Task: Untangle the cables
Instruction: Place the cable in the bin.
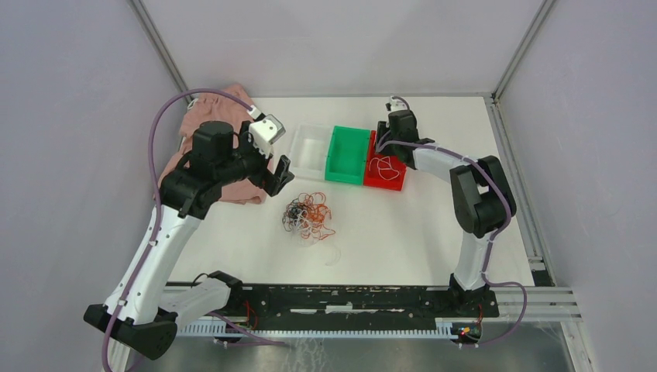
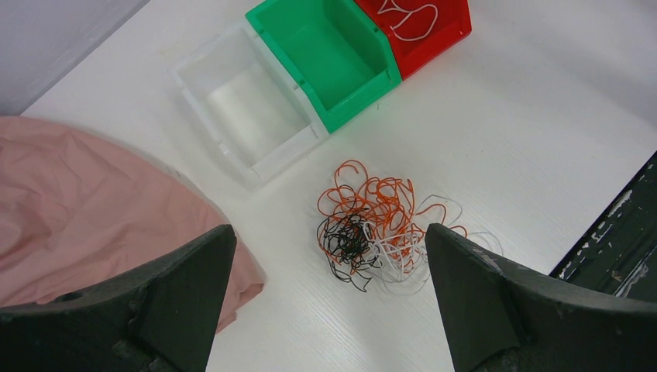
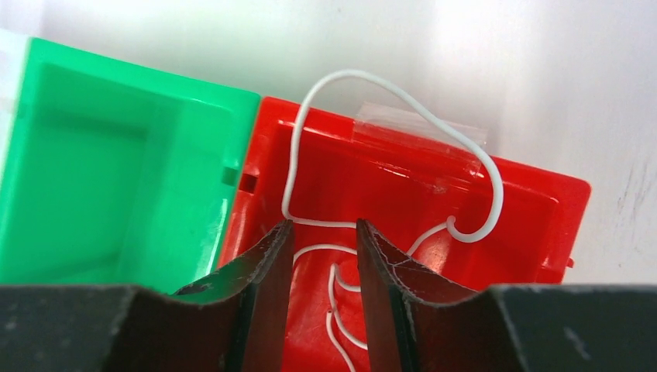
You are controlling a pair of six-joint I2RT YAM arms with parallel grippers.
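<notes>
The cables (image 2: 370,232) are seen tangled on the counter (image 1: 418,232), right under the left claw (image 2: 327,236), which is spread wide with nothing held. The right claw (image 3: 324,229) is barely parted over the red bin (image 3: 542,205), nothing clearly gripped. A white cable (image 3: 496,194) is looped over the rim, so it could easily be snagged and dragged out. No writing can be read.

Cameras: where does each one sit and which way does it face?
Top: above and behind, looking down on the table; left arm and right arm show.
Left wrist: on the left hand, looking down at the cable tangle; its wide-open fingers frame it.
Right wrist: on the right hand, looking into the red bin; its narrowly parted fingers show.
Shared: red bin and green bin in all three; the cable tangle in top and left wrist.
</notes>
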